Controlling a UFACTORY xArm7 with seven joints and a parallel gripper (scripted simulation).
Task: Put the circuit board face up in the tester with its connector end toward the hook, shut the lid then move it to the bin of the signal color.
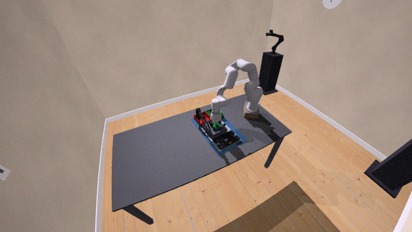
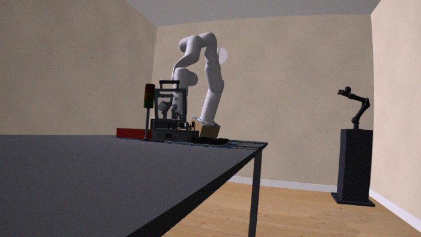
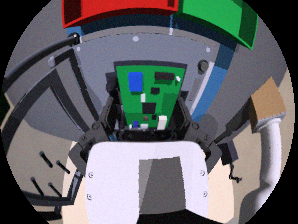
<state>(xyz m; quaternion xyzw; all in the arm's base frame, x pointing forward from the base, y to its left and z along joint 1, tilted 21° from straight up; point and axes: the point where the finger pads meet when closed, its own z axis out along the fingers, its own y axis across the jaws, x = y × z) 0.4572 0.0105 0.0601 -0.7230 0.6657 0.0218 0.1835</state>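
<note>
The green circuit board (image 1: pixel 216 126) (image 3: pixel 132 102) lies face up in the tester (image 2: pixel 180 136) (image 3: pixel 165 46), with white parts near its end toward the gripper's palm in the wrist view. Its pins, posts and exact seating are hidden or too small to tell. My gripper (image 3: pixel 145 103) is open, low over the tester, with a finger on each side of the board's near part. The lid (image 2: pixel 156 105) stands open and upright, its handle (image 2: pixel 169 81) on top. The signal tower (image 1: pixel 198 112) (image 2: pixel 149 96) shows no clearly lit lamp.
The red bin (image 2: pixel 132 133) (image 3: pixel 120 7) and the green bin (image 3: pixel 215 21) stand side by side beyond the tester in the wrist view. The black tray (image 2: pixel 210 141) lies at the tester's other end. The raised lid stands close beside the arm.
</note>
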